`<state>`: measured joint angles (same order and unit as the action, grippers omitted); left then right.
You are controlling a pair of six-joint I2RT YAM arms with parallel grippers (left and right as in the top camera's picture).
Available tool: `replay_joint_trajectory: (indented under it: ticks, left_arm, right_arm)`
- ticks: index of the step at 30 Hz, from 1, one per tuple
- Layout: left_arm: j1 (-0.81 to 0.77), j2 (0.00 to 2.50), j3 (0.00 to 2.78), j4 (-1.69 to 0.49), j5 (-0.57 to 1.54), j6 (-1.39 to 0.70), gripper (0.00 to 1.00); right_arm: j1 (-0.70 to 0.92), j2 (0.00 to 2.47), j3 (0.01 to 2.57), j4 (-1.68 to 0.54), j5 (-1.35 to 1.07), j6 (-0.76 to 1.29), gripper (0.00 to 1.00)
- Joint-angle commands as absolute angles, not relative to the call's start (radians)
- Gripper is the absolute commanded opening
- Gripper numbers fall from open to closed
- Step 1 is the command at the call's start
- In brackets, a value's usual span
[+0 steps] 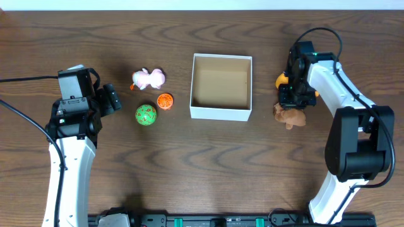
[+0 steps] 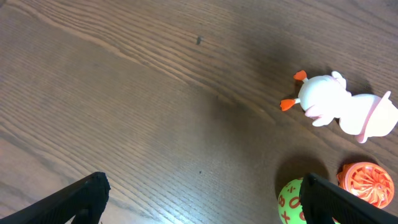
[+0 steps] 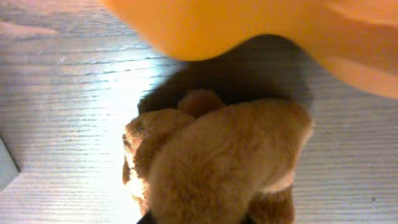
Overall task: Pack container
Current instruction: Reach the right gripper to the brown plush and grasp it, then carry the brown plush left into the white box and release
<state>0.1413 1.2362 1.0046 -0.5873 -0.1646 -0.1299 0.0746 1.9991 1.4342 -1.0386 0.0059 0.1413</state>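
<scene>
Your right gripper is closed on the brown plush toy, so it is the nearer arm. The container sits just to its left, nothing inside. Your left gripper has its fingers spread.

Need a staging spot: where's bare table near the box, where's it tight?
Free: wood table below the white-walled square box in the overhead view. Crowded: pink plush, orange ribbed ball, green ball left of it; brown plush, orange toy by right gripper.
</scene>
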Motion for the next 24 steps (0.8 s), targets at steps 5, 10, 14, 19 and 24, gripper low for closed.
replay_joint_trajectory:
  ticks: [5, 10, 14, 19, 24]
  left_arm:
    - [0.146, 1.240, 1.023, -0.591, -0.180, -0.120, 0.98]
    - [0.146, 1.240, 1.023, -0.591, -0.180, -0.120, 0.98]
    - [0.146, 1.240, 1.023, -0.591, -0.180, -0.120, 0.98]
    - [0.146, 1.240, 1.023, -0.591, -0.180, -0.120, 0.98]
    - [0.146, 1.240, 1.023, -0.591, -0.180, -0.120, 0.98]
  right_arm:
    - [0.134, 1.938, 1.393, -1.048, 0.023, 0.145, 0.02]
    - [0.199, 1.774, 1.438, -1.060, 0.023, 0.145, 0.01]
    - [0.265, 1.649, 1.510, -1.066, 0.022, 0.165, 0.01]
    - [0.352, 1.558, 1.567, -0.995, 0.022, 0.226, 0.01]
    - [0.426, 1.575, 1.567, -0.860, 0.022, 0.293, 0.01]
